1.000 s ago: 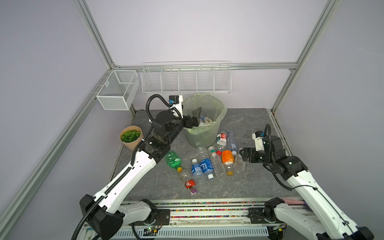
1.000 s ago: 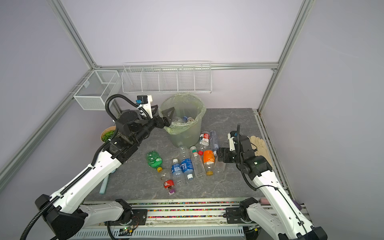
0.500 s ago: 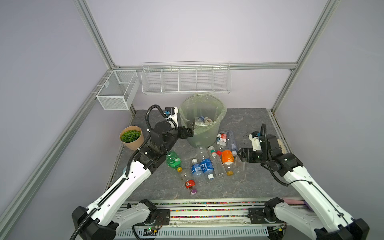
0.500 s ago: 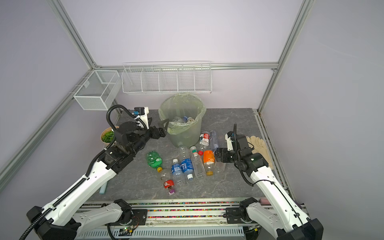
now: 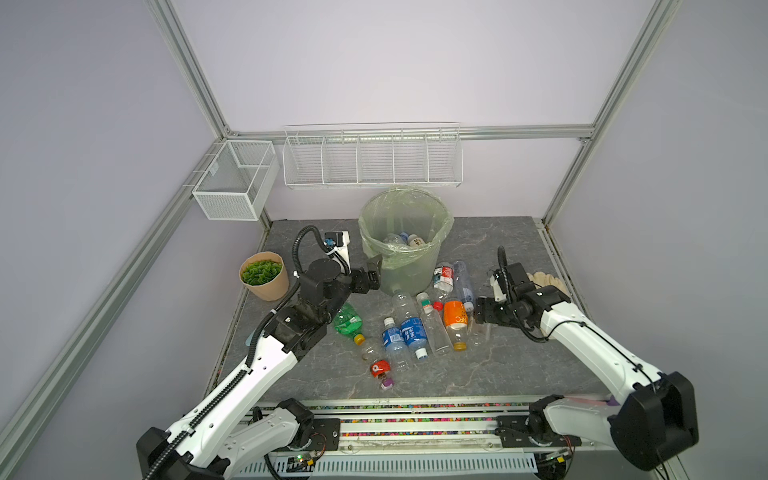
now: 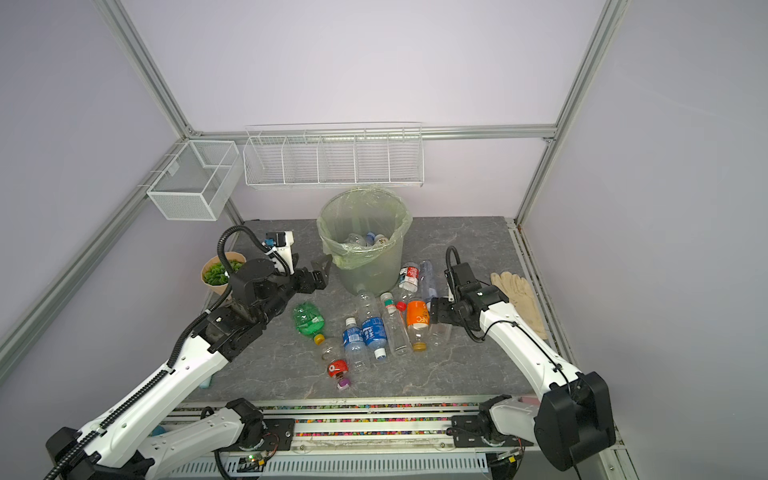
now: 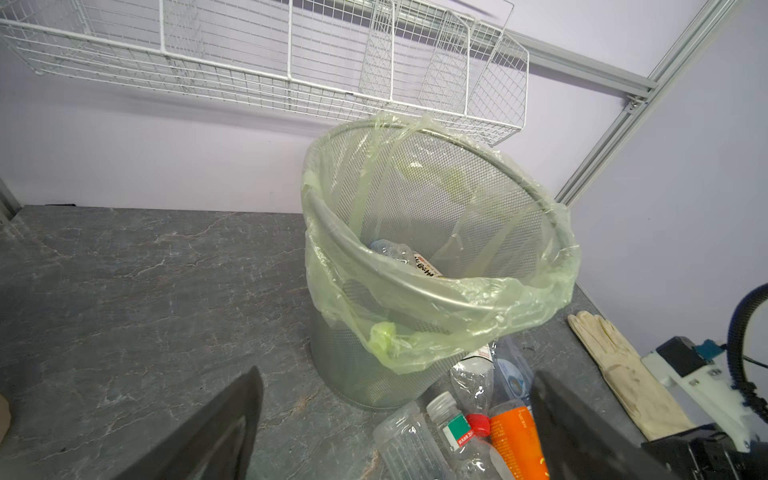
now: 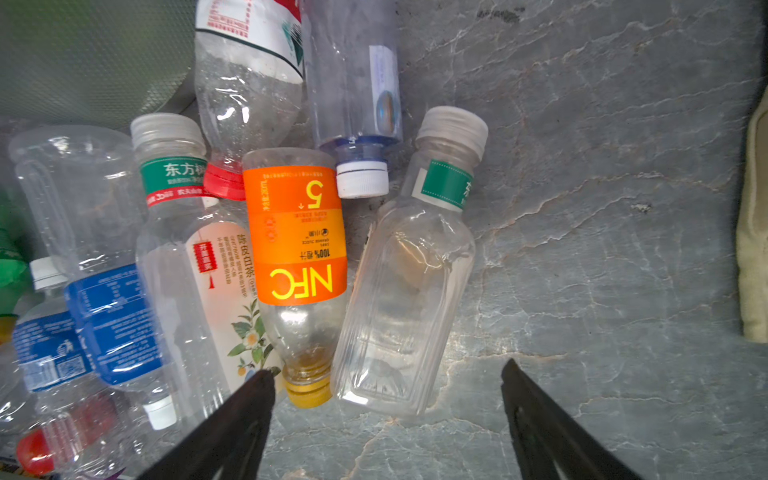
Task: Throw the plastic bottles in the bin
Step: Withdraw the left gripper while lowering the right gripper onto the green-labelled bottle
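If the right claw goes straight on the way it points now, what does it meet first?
Most likely the clear bottle with the green label, which lies straight ahead between the fingers of the open right claw. The orange bottle lies just beside that line. How far off, I cannot tell.

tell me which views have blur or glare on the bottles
Right wrist view: orange-label bottle sharp, white glare spots on the clear bottle beside it, bottle with the red patch at the edge soft. Left wrist view: wire basket smeared, bin sharper. Both top views: even light, faint shadows.
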You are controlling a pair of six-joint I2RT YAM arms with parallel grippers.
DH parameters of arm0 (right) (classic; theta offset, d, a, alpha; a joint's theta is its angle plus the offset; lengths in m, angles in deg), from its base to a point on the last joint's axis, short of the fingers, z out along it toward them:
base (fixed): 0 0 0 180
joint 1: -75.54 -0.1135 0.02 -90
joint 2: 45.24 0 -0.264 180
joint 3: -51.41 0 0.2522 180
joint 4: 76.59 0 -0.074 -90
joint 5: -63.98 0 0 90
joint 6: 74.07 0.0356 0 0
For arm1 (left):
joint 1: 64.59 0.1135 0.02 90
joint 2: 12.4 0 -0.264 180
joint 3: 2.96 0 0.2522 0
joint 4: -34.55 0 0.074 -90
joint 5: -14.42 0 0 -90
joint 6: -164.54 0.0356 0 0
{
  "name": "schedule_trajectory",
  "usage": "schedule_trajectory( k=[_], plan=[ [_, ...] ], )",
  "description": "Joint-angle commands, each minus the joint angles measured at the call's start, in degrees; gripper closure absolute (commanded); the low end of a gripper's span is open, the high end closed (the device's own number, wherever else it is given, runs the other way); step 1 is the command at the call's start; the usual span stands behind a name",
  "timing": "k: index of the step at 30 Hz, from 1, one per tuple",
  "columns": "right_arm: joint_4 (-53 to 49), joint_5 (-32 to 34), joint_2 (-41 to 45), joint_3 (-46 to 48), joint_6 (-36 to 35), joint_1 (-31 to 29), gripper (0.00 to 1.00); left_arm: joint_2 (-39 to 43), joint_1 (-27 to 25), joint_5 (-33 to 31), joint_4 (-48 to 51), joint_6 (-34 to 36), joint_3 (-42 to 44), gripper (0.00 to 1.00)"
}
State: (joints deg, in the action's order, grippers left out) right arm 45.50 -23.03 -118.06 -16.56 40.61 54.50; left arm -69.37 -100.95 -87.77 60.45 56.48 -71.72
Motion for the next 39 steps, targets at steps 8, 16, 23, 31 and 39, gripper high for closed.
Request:
schedule_trajectory(
  k=[8,16,23,31,39],
  plan=[
    [3.0,0.5,-7.3,0.6,4.0,0.4,0.11,3.6,0.8,-1.8,2.7,-2.1,3.7,0.01],
    [4.8,0.8,-11.7,0.3,6.7,1.8,0.11,4.7,1.8,-1.8,3.4,-2.3,4.9,0.01],
    [6.5,0.5,-13.3,1.2,7.7,2.3,0.07,4.7,2.7,-1.2,3.5,-2.4,5.4,0.01],
    [8.5,-1.3,-16.5,2.2,8.1,2.6,0.06,4.9,4.0,-0.2,3.4,-2.9,6.0,0.01],
    [9.1,0.1,-15.9,3.5,9.2,2.8,0.33,6.2,5.0,0.3,3.7,-3.2,6.8,0.01]
  ],
)
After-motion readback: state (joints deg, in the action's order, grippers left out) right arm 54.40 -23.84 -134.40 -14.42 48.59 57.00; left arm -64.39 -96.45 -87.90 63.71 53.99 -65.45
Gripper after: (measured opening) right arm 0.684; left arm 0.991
